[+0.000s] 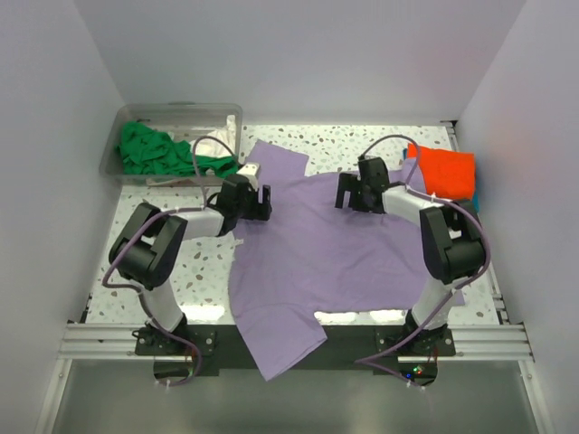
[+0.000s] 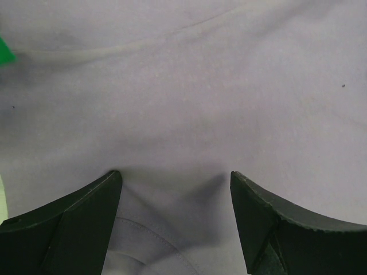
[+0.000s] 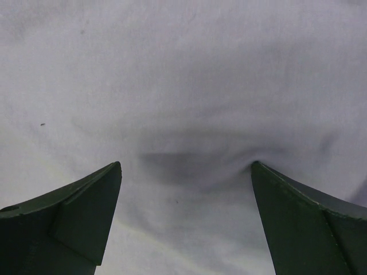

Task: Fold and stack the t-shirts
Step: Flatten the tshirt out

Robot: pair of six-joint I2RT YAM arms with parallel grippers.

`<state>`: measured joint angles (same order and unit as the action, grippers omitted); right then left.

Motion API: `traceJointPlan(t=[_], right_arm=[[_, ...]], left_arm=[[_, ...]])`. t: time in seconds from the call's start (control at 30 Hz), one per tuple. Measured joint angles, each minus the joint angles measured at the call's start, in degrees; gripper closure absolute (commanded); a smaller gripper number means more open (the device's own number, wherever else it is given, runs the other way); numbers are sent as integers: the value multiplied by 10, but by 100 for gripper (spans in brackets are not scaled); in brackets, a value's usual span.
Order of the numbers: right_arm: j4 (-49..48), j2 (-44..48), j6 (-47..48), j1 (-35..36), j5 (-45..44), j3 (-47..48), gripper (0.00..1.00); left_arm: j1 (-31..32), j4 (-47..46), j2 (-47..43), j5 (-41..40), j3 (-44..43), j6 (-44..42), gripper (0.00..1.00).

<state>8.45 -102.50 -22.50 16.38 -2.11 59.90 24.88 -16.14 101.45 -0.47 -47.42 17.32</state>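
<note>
Top external view gives us the table point(image 1: 204, 271) with the purple shirt point(image 1: 344, 258) spread across its middle, one corner hanging over the near edge. At far left a tub point(image 1: 181, 112) holds a green shirt point(image 1: 149, 149); at far right lies an orange shirt point(image 1: 448, 170). Our left gripper point(image 1: 256, 202) and right gripper point(image 1: 347, 192) press onto the purple shirt's far part, well apart, each with fingers spread and cloth puckered between them.
</note>
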Motion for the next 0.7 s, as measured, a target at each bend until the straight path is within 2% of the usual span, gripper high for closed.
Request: traceJointPlan(t=[0.43,0.7], right_arm=[[42,-107,5,1,1,151,1],[54,-107,17,10,2,158,3]], left_arm=[[-37,98,127,-9,-202,-45,18],[-31,119,127,-27,-227,-64,18]])
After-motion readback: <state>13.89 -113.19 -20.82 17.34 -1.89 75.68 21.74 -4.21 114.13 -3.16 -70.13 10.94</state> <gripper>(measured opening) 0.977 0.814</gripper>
